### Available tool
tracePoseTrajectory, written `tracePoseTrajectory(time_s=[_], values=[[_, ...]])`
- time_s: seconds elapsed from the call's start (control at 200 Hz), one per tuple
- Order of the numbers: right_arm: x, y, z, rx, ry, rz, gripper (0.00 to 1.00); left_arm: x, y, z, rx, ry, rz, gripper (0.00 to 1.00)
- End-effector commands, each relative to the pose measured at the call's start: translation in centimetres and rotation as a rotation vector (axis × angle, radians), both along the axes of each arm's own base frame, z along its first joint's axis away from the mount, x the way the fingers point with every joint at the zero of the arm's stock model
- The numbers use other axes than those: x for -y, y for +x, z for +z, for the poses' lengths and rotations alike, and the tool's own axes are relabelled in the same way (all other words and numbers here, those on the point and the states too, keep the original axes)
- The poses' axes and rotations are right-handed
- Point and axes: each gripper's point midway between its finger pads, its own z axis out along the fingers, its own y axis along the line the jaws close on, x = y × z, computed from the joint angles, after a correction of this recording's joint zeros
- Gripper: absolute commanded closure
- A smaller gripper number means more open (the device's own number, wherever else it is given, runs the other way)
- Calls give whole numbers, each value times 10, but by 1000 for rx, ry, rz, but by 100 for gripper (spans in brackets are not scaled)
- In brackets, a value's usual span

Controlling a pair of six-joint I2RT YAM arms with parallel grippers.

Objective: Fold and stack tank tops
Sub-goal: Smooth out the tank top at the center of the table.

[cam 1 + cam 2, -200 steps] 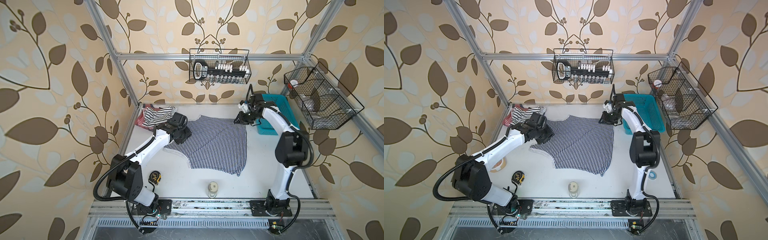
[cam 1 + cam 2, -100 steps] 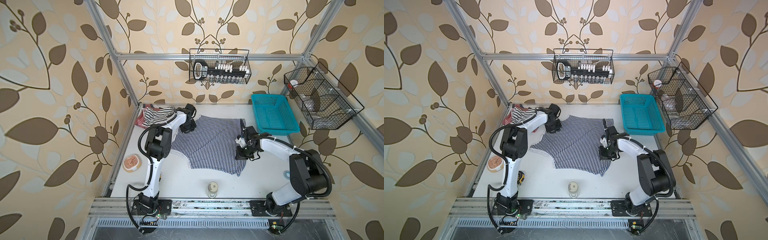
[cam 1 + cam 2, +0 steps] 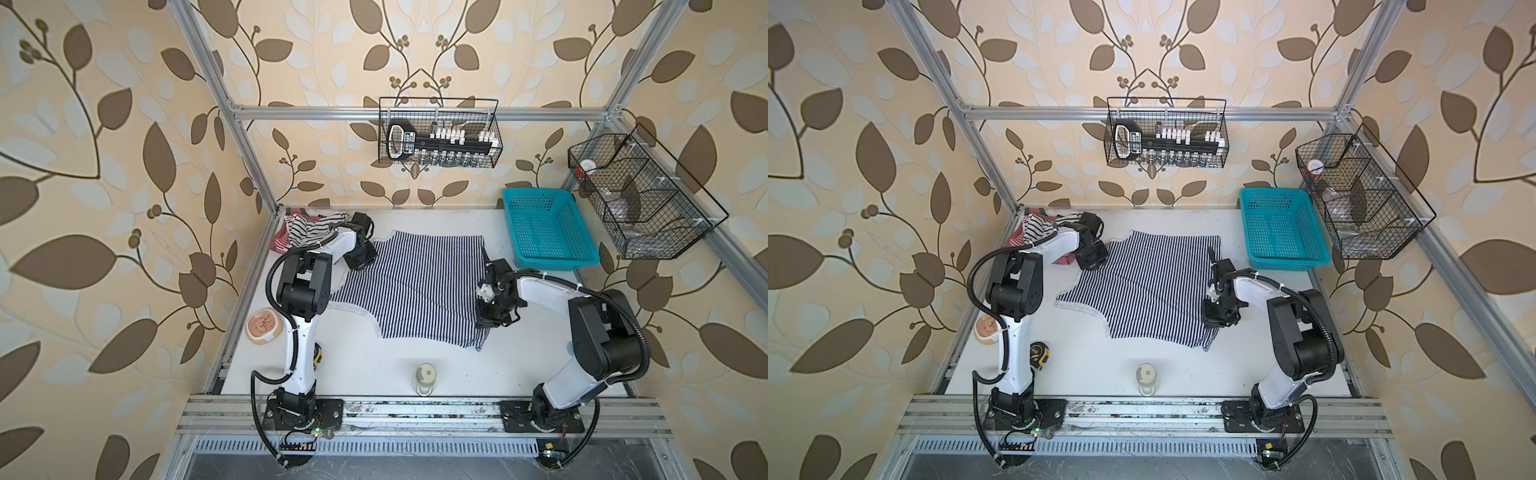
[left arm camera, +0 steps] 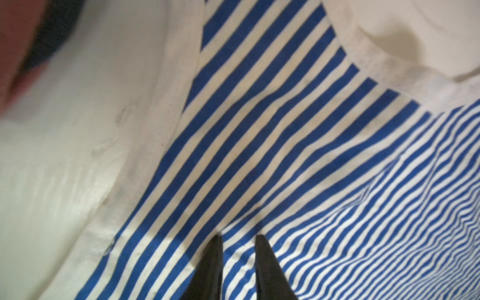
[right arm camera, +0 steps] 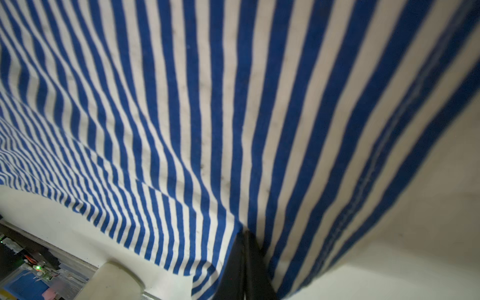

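Since the navy-striped tank top (image 3: 415, 286), spread flat mid-table (image 3: 374, 374), is light, limp cloth, its edges are where to pinch. The right gripper (image 5: 245, 233) is clenched on one side edge. The left gripper (image 4: 239, 237) is nearly closed near a strap; I can't tell if it has caught cloth.

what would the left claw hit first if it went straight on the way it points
The fine navy-and-white striped cloth tank top: the left claw points straight into it, seemingly touching it, with the white tabletop underneath.
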Motion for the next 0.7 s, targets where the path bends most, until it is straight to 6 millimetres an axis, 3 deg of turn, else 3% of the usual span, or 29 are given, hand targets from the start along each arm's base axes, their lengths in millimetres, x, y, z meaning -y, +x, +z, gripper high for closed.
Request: tracePoseTrajectory(time_s=[0.0,0.165,0.335,0.495,0.595,0.695], values=[[38,-11,-19,-61,-162,-3,92,-21,-40,-41,-169,61,61,75],[43,-4,-10,-41,-128,-28,89,-21,-40,-29,-154,56,71,75],[12,10,10,17,-21,54,83,-13,-31,1,-94,7,65,74],[-8,29,54,158,61,71,75,1,-16,67,54,-51,24,68],[-2,32,83,238,43,49,70,8,-15,120,156,-60,-23,62],[9,19,96,249,-16,21,69,11,-30,160,219,-45,-80,56]])
